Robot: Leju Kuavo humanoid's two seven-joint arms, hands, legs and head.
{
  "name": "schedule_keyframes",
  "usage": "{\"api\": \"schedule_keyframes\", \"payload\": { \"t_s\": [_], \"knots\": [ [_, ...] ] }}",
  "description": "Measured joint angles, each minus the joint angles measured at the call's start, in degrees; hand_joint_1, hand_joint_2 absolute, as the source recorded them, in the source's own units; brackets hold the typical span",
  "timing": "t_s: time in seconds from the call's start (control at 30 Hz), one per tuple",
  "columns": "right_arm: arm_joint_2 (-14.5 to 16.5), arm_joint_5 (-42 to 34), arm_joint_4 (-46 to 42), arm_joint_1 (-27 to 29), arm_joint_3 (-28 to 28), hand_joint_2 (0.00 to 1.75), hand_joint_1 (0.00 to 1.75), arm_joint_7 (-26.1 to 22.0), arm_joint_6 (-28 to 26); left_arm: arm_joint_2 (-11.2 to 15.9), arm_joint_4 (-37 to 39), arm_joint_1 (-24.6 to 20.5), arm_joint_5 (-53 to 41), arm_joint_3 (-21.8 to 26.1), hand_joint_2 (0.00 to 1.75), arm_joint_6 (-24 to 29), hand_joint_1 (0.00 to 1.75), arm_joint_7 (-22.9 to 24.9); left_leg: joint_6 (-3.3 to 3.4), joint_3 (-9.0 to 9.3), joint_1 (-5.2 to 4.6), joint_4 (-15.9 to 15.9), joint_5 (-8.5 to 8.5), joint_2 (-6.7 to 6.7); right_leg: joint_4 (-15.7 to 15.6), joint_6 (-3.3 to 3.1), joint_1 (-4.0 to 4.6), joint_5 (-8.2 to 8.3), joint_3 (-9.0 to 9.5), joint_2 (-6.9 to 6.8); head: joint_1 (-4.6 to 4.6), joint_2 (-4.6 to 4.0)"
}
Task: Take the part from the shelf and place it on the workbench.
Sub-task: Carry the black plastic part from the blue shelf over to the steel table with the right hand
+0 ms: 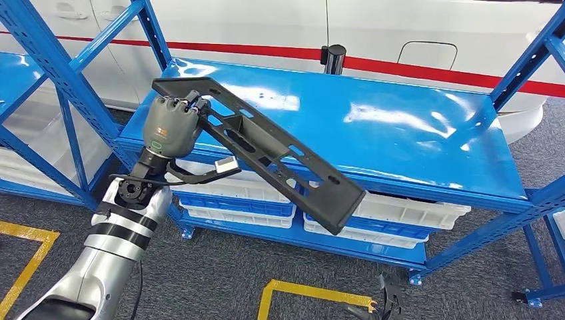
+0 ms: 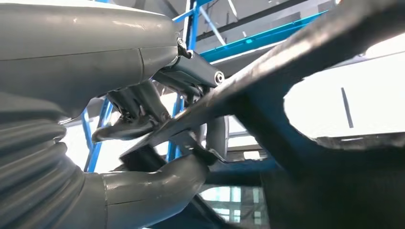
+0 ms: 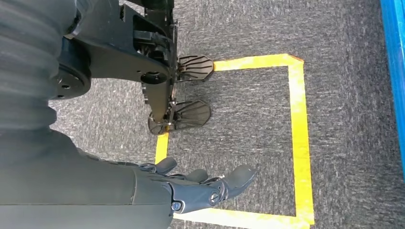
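- The left hand (image 1: 174, 125) grips the long black part (image 1: 266, 143) near its ten o'clock end, so the rest slants toward five o'clock, clear above the blue shelf (image 1: 400, 127).
- The right hand (image 3: 200, 188) hangs over the carpet, fingers spread and holding nothing.

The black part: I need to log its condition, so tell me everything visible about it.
The black part is a long, flat, matte bracket, plastic by its look, with slots, cut-outs and small holes. The left hand grips it near one end. It is lifted and tilted, with its far end sloping down past the front edge of the blue shelf.
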Motion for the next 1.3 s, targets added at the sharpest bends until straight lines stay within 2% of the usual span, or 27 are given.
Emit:
{"api": "schedule_keyframes", "payload": {
  "t_s": [0.23,0.33,0.4,0.47,0.5,0.53,0.57,0.63,0.67,0.7,0.73,0.77,0.83,0.87,0.93,0.97,1.0,1.03,1.07,1.1,1.17,1.2,1.23,1.3],
  "knots": [
    [0.3,0.0,0.0,0.0,-0.1,1.75,0.00,0.0,0.0,-0.4,-0.9,1.2,0.6,1.8,1.75,0.0,1.75,-1.2,0.55,-0.32,-0.27,0.5,-0.17,0.00,-0.1,0.30,-0.26,0.12,-0.07,0.01,-0.01,-0.01],
    [0.3,0.1,0.0,-0.1,-0.2,1.75,0.00,0.0,0.0,-0.7,-1.2,1.2,0.4,2.1,1.75,0.0,1.75,-1.2,1.42,-0.15,0.15,-0.3,0.50,0.20,0.2,0.74,-0.14,-0.17,-0.52,-0.07,0.00,-0.01],
    [0.2,0.1,0.0,-0.2,-0.3,1.75,0.00,0.0,0.0,-1.0,-1.4,1.2,0.1,2.3,1.75,0.0,1.75,-1.2,2.05,-0.02,0.67,-1.1,1.10,0.52,4.0,0.58,0.05,-2.30,-2.47,-0.36,0.28,-0.01],
    [0.3,0.2,0.0,-0.3,-0.3,1.75,0.00,0.0,0.0,-1.1,-1.5,1.5,-0.2,2.6,1.75,0.0,1.75,-1.2,2.17,-0.25,0.71,-1.2,1.28,0.78,11.4,0.44,-0.02,-5.33,-5.94,-0.58,0.55,-0.01],
    [0.3,0.2,0.0,-0.3,-0.3,1.75,0.00,0.0,0.0,-1.1,-1.5,1.7,-0.3,2.7,1.75,0.0,1.75,-1.2,2.12,-0.36,0.73,-1.2,1.34,0.87,14.5,0.63,-0.10,-6.22,-7.39,-0.65,0.57,-0.01],
    [0.3,0.2,0.0,-0.3,-0.3,1.75,0.00,0.0,0.0,-1.1,-1.5,2.0,-0.4,2.8,1.75,0.0,1.75,-1.2,2.02,-0.45,0.78,-1.1,1.41,0.93,15.6,1.05,-0.22,-6.18,-7.94,-0.70,0.56,-0.01],
    [0.2,0.3,0.0,-0.3,-0.3,1.75,0.00,0.0,0.0,-1.1,-1.5,2.1,-0.4,2.8,1.75,0.0,1.75,-1.2,1.87,-0.51,0.88,-1.1,1.50,0.94,14.4,1.65,-0.36,-5.20,-7.33,-0.74,0.57,-0.01],
    [0.2,0.4,0.0,-0.4,-0.4,1.75,0.00,0.0,-0.1,-1.1,-1.5,2.3,-0.4,2.9,1.75,0.0,1.75,-1.2,1.40,-0.60,1.14,-1.1,1.67,0.86,6.4,2.88,-0.78,-1.96,-3.34,-0.73,0.61,-0.01],
    [0.1,0.4,0.0,-0.4,-0.4,1.75,0.00,0.0,-0.1,-1.2,-1.5,2.3,-0.4,2.9,1.75,0.0,1.75,-1.2,1.01,-0.73,1.18,-1.1,1.79,0.77,2.9,2.93,-0.76,-0.62,-1.38,-0.44,0.61,-0.01],
    [0.1,0.4,0.0,-0.4,-0.4,1.75,0.00,0.0,-0.1,-1.2,-1.5,2.2,-0.5,3.0,1.75,0.0,1.75,-1.2,0.60,-0.89,1.18,-1.0,1.94,0.64,0.5,2.73,-0.72,0.16,-0.10,-0.16,0.60,-0.01],
    [0.2,0.4,0.0,-0.5,-0.4,1.75,0.00,0.0,-0.1,-1.3,-1.5,2.2,-0.5,3.0,1.75,0.0,1.75,-1.2,0.16,-1.11,1.12,-1.0,2.14,0.45,-0.3,2.24,-0.59,0.36,0.31,0.13,0.57,-0.01],
    [0.2,0.5,0.0,-0.5,-0.4,1.75,0.00,0.0,-0.1,-1.3,-1.5,2.2,-0.5,3.1,1.75,-0.1,1.75,-1.2,-0.28,-1.33,1.09,-1.0,2.39,0.24,-0.1,1.65,-0.37,0.59,0.22,0.35,0.47,-0.01],
    [0.2,0.5,0.0,-0.5,-0.4,1.75,0.00,0.0,0.0,-1.3,-1.6,2.3,-0.6,3.3,1.75,-0.1,1.75,-1.1,-0.91,-1.79,1.23,-0.7,2.32,0.52,-0.2,0.71,-0.56,0.82,-0.23,0.06,0.34,-0.01],
    [0.2,0.5,0.0,-0.6,-0.4,1.75,0.00,0.0,0.0,-1.3,-1.6,2.4,-0.6,3.5,1.75,-0.1,1.75,-1.1,-1.12,-2.25,1.30,0.3,1.38,1.29,-0.2,0.17,-0.63,1.08,-0.41,-0.17,0.25,-0.01],
    [0.2,0.5,0.0,-0.6,-0.4,1.75,0.00,0.0,0.0,-1.3,-1.6,2.4,-0.6,3.7,1.75,-0.1,1.75,-1.1,-1.40,-4.42,1.37,5.9,-2.61,3.10,-0.3,-0.81,-0.54,1.54,-0.87,-0.70,0.06,-0.01],
    [0.2,0.5,0.0,-0.6,-0.4,1.75,0.00,0.0,0.0,-1.3,-1.6,2.4,-0.6,3.8,1.75,-0.1,1.75,-1.1,-1.56,-5.87,1.39,9.9,-4.88,3.60,-0.3,-1.22,-0.39,1.75,-1.19,-0.97,0.00,-0.01],
    [0.2,0.5,0.0,-0.6,-0.4,1.75,0.00,0.0,0.0,-1.3,-1.6,2.5,-0.6,3.8,1.75,-0.1,1.75,-1.1,-1.67,-7.02,1.40,13.3,-6.47,3.77,-0.2,-1.42,-0.25,1.93,-1.51,-1.24,-0.01,-0.01],
    [0.2,0.5,0.0,-0.6,-0.4,1.75,0.00,0.0,0.0,-1.3,-1.6,2.6,-0.6,3.8,1.75,-0.1,1.75,-1.1,-1.72,-7.40,1.40,15.2,-7.05,3.81,-0.2,-1.54,-0.13,2.12,-1.80,-1.46,0.01,-0.01],
    [0.2,0.6,0.0,-0.6,-0.4,1.75,0.00,0.0,0.0,-1.3,-1.6,2.6,-0.6,3.8,1.75,-0.1,1.75,-1.1,-1.69,-6.69,1.39,15.0,-6.56,3.85,-0.2,-1.55,-0.07,2.30,-2.04,-1.64,-0.01,-0.01],
    [0.2,0.6,0.0,-0.6,-0.4,1.75,0.00,0.0,0.0,-1.3,-1.6,2.6,-0.6,3.8,1.75,-0.1,1.75,-1.2,-1.57,-4.79,1.39,12.5,-5.22,3.92,-0.2,-1.45,-0.03,2.44,-2.18,-1.76,-0.01,-0.01],
    [0.2,0.6,0.0,-0.7,-0.4,1.75,0.00,0.0,0.0,-1.4,-1.6,2.6,-0.6,3.9,1.75,-0.1,1.75,-1.2,-1.21,0.18,1.26,4.8,-2.93,4.19,-0.1,-1.08,0.09,2.73,-2.40,-1.97,-0.01,-0.01],
    [0.2,0.6,0.0,-0.7,-0.4,1.75,0.00,0.0,0.0,-1.4,-1.6,2.6,-0.6,3.9,1.75,-0.1,1.75,-1.2,-0.97,1.89,1.07,2.0,-2.36,4.26,-0.1,-0.79,0.17,2.92,-2.52,-2.09,0.03,-0.01],
    [0.2,0.6,0.0,-0.7,-0.4,1.75,0.00,0.0,0.0,-1.4,-1.7,2.5,-0.6,3.9,1.75,-0.1,1.75,-1.2,-0.78,2.62,0.85,0.5,-2.35,4.27,-0.1,-0.46,0.26,3.13,-2.64,-2.19,0.02,-0.01],
    [0.2,0.7,0.0,-0.7,-0.4,1.75,0.00,0.0,0.0,-1.5,-1.7,2.5,-0.6,4.0,1.75,-0.1,1.75,-1.3,-0.17,2.40,0.47,0.1,-2.06,4.08,-0.3,0.33,0.29,3.64,-2.80,-2.36,0.04,0.00]
  ]
}}
